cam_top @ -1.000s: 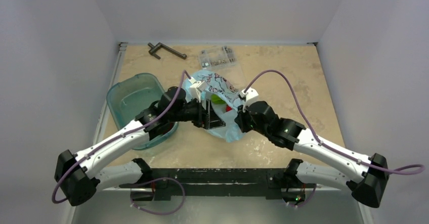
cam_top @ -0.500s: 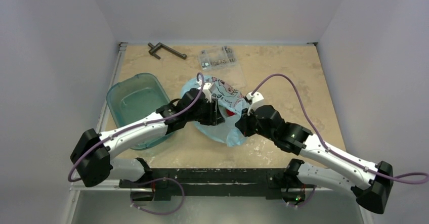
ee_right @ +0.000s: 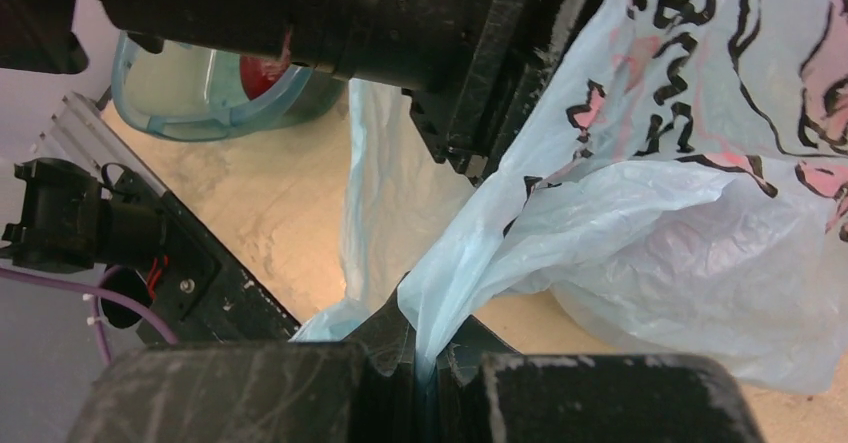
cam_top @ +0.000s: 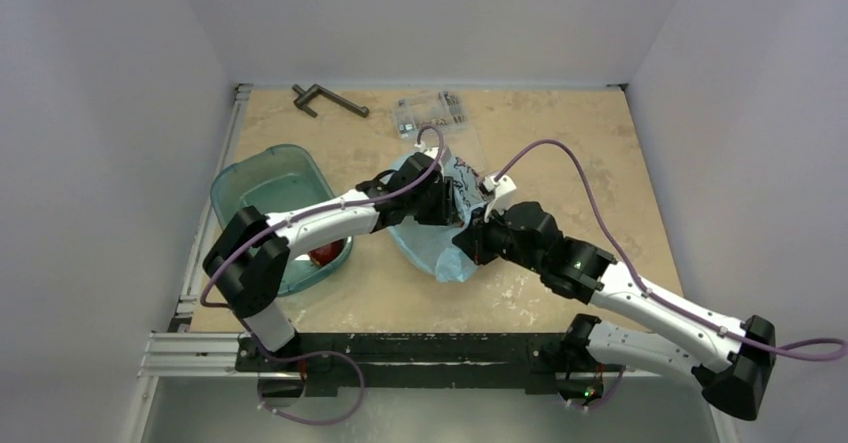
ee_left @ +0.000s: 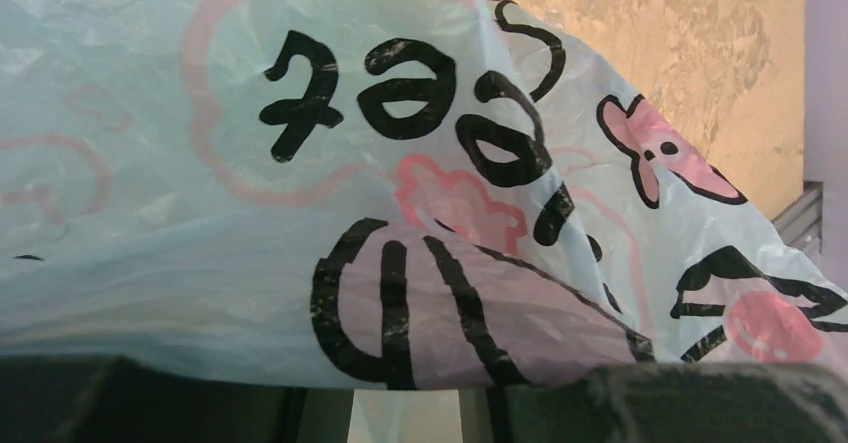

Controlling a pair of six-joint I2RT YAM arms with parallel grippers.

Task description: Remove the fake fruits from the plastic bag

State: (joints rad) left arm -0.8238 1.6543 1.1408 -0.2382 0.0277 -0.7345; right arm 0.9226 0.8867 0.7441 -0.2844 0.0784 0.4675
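The light-blue plastic bag point(cam_top: 436, 253) with dark and red writing lies mid-table. My right gripper point(cam_top: 472, 241) is shut on a bunched fold of its near edge, which shows clearly in the right wrist view point(ee_right: 425, 363). My left gripper point(cam_top: 445, 195) reaches into the printed part of the bag. In the left wrist view its jaws point(ee_left: 395, 403) stand apart, with bag film point(ee_left: 300, 213) draped over them and nothing between them. A dark red apple point(cam_top: 325, 255) lies in the teal tub point(cam_top: 230, 188); it also shows in the right wrist view point(ee_right: 260, 71). The banana and the green piece are hidden.
A dark metal tool point(cam_top: 328, 100) and a clear flat parts box point(cam_top: 432, 113) lie at the back of the table. The teal tub stands left of the bag, under my left arm. White walls close in the table on three sides.
My left arm has swung and stretched right and back, pushing its gripper further into the bag. The green and red pieces seen in the bag mouth are now covered. My right gripper keeps its pinch.
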